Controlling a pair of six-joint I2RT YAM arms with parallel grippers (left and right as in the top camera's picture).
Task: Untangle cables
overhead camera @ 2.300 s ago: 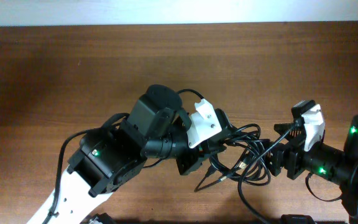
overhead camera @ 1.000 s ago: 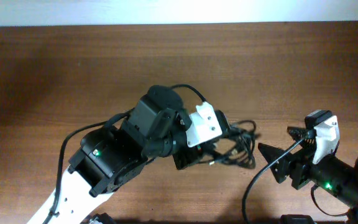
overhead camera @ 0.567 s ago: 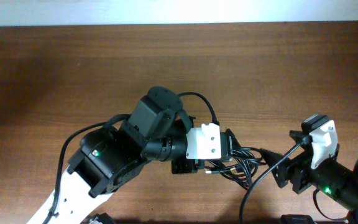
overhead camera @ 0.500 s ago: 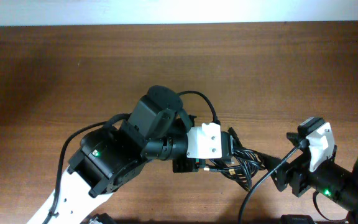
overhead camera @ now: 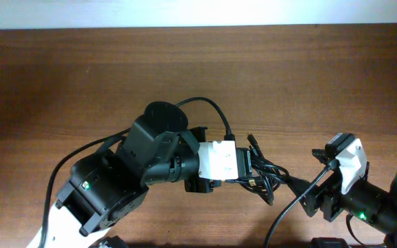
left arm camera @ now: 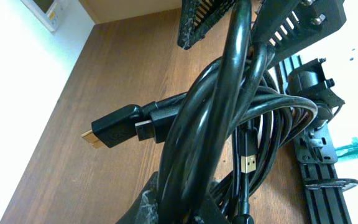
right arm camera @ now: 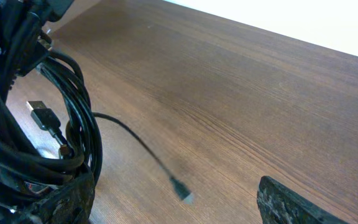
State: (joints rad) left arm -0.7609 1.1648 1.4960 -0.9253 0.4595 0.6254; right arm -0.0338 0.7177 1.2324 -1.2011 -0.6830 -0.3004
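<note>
The cables (overhead camera: 266, 178) are a bundle of black cords hanging from my left gripper (overhead camera: 248, 169), which is shut on them. In the left wrist view the cables (left arm camera: 216, 118) loop up from the fingers (left arm camera: 148, 202), with a gold-tipped plug (left arm camera: 112, 129) and a small USB plug (left arm camera: 248, 163) sticking out. My right gripper (overhead camera: 303, 169) is open just right of the bundle. In the right wrist view my right gripper (right arm camera: 169, 186) has its jaws wide apart. Its left finger (right arm camera: 64, 199) lies against the cables (right arm camera: 39, 134). A thin loose cable end (right arm camera: 180, 188) hangs between the fingers, blurred.
The brown wooden table (overhead camera: 309, 76) stretches behind and to both sides. The left arm's thick black wire (overhead camera: 209, 110) arcs over its wrist. A thick black wire (overhead camera: 281, 217) runs from the right arm toward the front edge.
The left gripper has held the bundle roughly in place. The right gripper stayed open and shifted slightly toward the front edge, still beside the bundle.
</note>
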